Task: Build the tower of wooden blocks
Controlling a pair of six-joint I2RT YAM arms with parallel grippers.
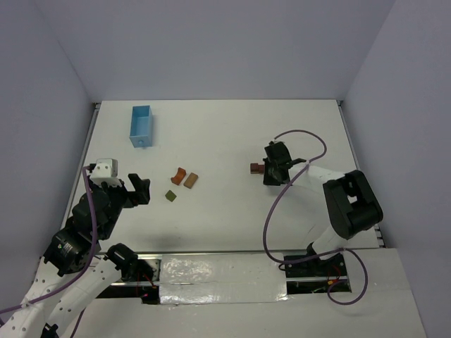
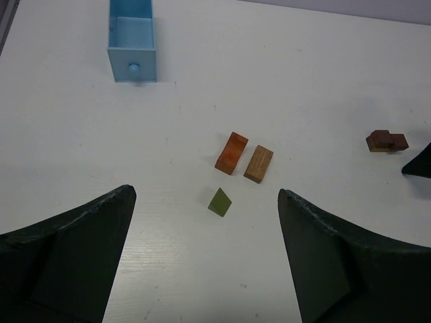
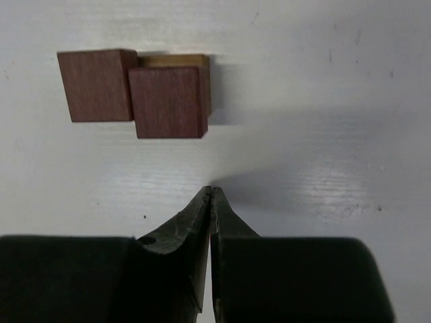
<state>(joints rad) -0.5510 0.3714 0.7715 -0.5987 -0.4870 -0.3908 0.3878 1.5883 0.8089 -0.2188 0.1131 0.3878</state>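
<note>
Near the middle of the table lie an orange-red arch [image 1: 179, 174] [image 2: 231, 153], a tan-brown rectangle [image 1: 191, 180] [image 2: 258, 163] and an olive-green piece [image 1: 170, 196] [image 2: 220, 201], all apart from each other. To the right sits a small cluster: one dark brown cube [image 3: 97, 85] on the table, and a second dark brown cube [image 3: 168, 101] resting on a tan block [image 3: 176, 60] beside it. My right gripper [image 3: 211, 192] [image 1: 266, 169] is shut on nothing, just short of that cluster [image 1: 256, 167]. My left gripper [image 2: 205, 194] [image 1: 121, 182] hangs open, short of the green piece.
A light blue rectangular box [image 1: 141, 125] [image 2: 133, 39] lies at the back left, its knob end toward me. The white table [image 1: 225, 141] is walled on three sides. A purple cable [image 1: 271, 211] loops along the right arm.
</note>
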